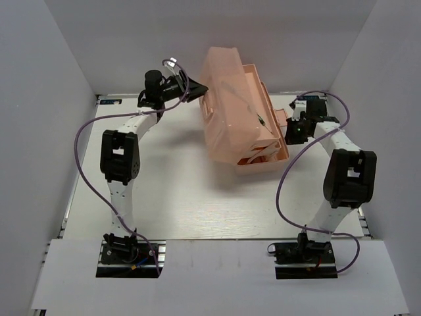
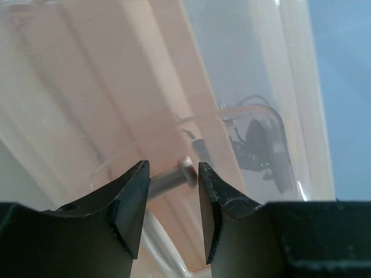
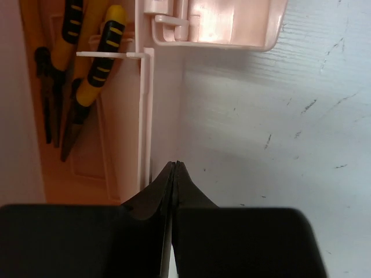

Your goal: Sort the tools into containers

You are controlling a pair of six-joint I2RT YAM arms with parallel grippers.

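From above, the salmon-pink translucent plastic toolbox (image 1: 240, 112) slants across the white surface (image 1: 191, 204). Its raised lid blurs the contents. The left hand (image 1: 196, 89) is at one long side and the right hand (image 1: 289, 130) beside the other.

The left wrist view shows that hand's fingers (image 2: 130, 202) apart, with hazy lid just ahead.

The right hand's fingers (image 3: 156, 194) are pressed together, empty. Ahead-left inside the box, yellow-black-handled pliers (image 3: 98, 63) point jaws towards the hand, their handles cut off.

Top view: high, from behind, looking down on the whole table (image 1: 197, 204). Both wrist views sit close against the toolbox (image 1: 240, 112), left probably at its lid; all three share it.
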